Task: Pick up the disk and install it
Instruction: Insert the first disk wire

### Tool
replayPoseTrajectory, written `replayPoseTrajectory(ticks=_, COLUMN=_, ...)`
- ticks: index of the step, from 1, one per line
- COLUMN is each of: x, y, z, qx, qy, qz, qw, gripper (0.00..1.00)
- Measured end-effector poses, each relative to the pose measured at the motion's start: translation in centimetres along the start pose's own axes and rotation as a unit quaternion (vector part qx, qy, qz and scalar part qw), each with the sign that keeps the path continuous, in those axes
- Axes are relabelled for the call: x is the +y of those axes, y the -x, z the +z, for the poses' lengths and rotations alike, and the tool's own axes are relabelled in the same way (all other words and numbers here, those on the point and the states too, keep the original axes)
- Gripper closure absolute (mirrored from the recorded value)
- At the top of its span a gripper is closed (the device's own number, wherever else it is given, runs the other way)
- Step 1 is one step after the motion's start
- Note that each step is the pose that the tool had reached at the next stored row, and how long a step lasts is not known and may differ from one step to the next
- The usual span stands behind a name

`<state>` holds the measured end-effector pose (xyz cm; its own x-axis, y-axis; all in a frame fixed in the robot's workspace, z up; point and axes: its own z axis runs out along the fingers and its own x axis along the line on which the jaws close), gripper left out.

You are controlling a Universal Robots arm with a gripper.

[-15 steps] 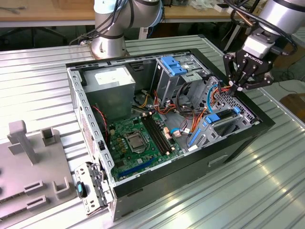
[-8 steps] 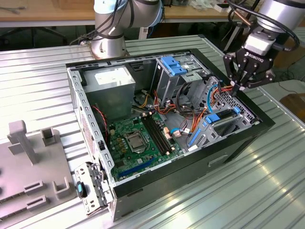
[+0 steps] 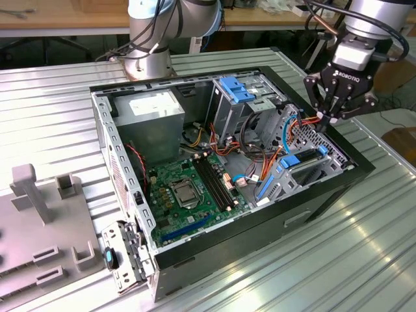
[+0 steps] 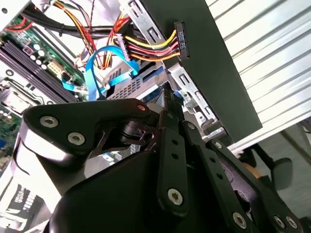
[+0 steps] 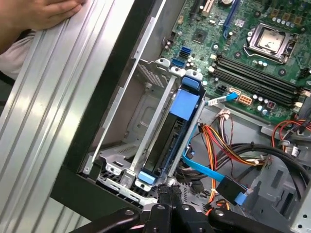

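So the gripper (image 3: 324, 119) hung over the open computer case (image 3: 312, 203), out at about 2 o'clock of the case in the exterior view. It looked clenched, with the finger ends pinched together to a point.

The disk (image 5: 165, 145) was sitting on its edge inside the metal cage (image 5: 146, 111). It had blue rails along it and a blue tab (image 5: 187, 103) at the far end. In the first wrist view the fingertips (image 5: 161, 196) were just beside the disk's near end, but I couldn't tell if they touched it.

In the exterior view the green motherboard (image 3: 188, 188) lay on the case floor around 8 o'clock from the gripper. The grey power supply box (image 3: 153, 114) was off at the case's 10 o'clock corner.

A bunch of orange and yellow wires (image 5: 218, 145) and a flat blue cable (image 5: 206, 171) ran just beside the cage. A person's hand (image 5: 43, 12) rested on the ribbed metal table (image 3: 52, 110) near the case.
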<state>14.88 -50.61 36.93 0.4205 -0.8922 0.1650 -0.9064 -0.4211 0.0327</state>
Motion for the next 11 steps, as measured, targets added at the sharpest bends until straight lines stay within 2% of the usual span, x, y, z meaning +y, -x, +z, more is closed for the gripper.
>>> replayPoseTrajectory(ticks=3, x=-0.23, y=0.51, z=-0.10, qx=0.0085, qy=0.0029, qz=-0.007, qw=0.9999, gripper=0.89)
replayPoseTrajectory(ticks=5, x=-0.60, y=1.12, z=-0.55, qx=0.0145, qy=0.0056, qz=-0.007, qw=0.9999, gripper=0.89)
replayPoseTrajectory(ticks=6, x=-0.83, y=1.49, z=-0.84, qx=0.0182, qy=0.0074, qz=-0.007, qw=0.9998, gripper=0.89)
replayPoseTrajectory(ticks=7, x=-1.08, y=1.88, z=-1.07, qx=0.0239, qy=0.0100, qz=-0.008, qw=0.9996, gripper=0.89)
replayPoseTrajectory(ticks=8, x=-1.19, y=2.03, z=-1.12, qx=0.0283, qy=0.0120, qz=-0.008, qw=0.9995, gripper=0.89)
replayPoseTrajectory(ticks=10, x=-1.40, y=2.27, z=-1.22, qx=0.0344, qy=0.0148, qz=-0.009, qw=0.9993, gripper=0.89)
replayPoseTrajectory(ticks=11, x=-1.60, y=2.50, z=-1.30, qx=0.0397, qy=0.0172, qz=-0.009, qw=0.9990, gripper=0.89)
